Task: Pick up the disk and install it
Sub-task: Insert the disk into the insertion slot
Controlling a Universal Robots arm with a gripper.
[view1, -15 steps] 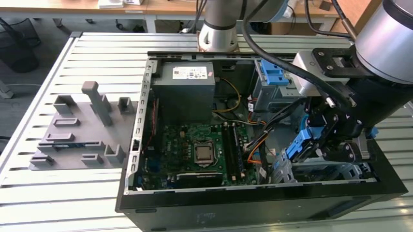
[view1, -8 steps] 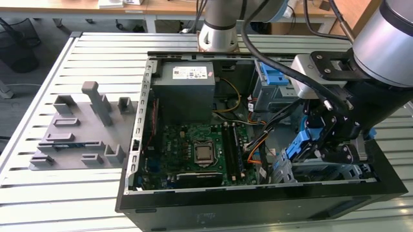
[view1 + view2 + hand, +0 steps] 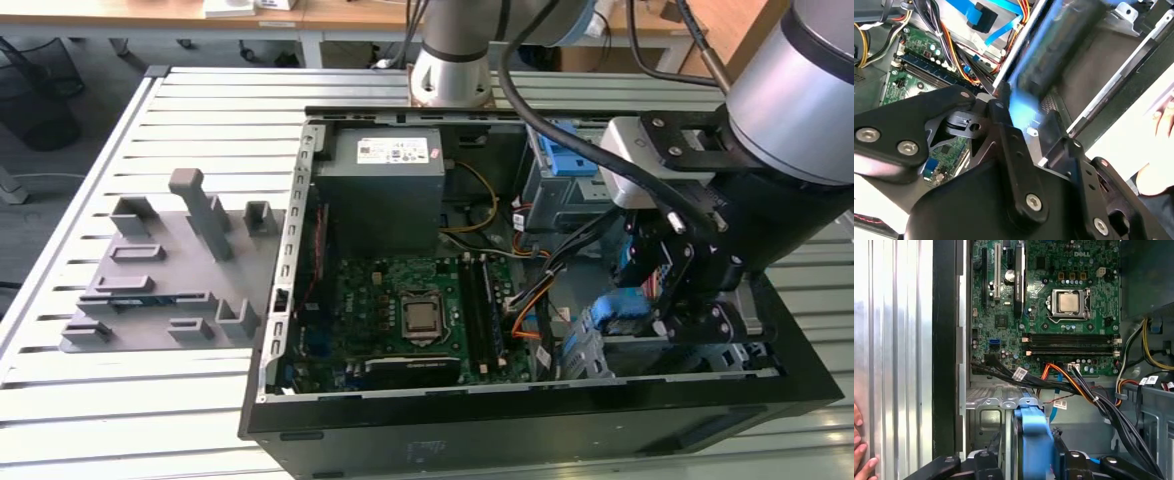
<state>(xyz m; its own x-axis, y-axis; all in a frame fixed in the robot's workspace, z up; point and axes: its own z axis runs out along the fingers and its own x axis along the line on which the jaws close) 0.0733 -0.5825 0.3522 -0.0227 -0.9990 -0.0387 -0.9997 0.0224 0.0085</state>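
**Disk loose in my pincer, low in the open case**

My pincer (image 3: 663,300) is part open around the disk (image 3: 618,312). In the first wrist view its blue bracket stands on edge between my two black fingers (image 3: 979,462), which do not grip it. The disk is upright, not flat.

In the exterior view it is inside the computer case (image 3: 507,420), in the corner toward that view's right, with my arm reaching down over the case wall. I cannot tell whether the disk touches the bay metal or is just clear of it.

The case lies open on the slatted metal tabletop (image 3: 134,400). The green motherboard (image 3: 400,300) covers the middle of its floor, and the processor is in its socket. A bundle of black, orange and yellow cables (image 3: 1074,385) crosses between the board and the silver sheet-metal bay (image 3: 986,410), which is just beside the disk.

The grey power supply box (image 3: 387,185) with its white sticker sits at the far end of the case. The grey cage (image 3: 567,165) with blue latches is beside it, toward the exterior view's right.

Outside the case, toward the exterior view's left, a grey fixture (image 3: 160,290) with upright posts rests on the tabletop. A person's fingertips (image 3: 858,452) lie on the slats, well apart from the disk.
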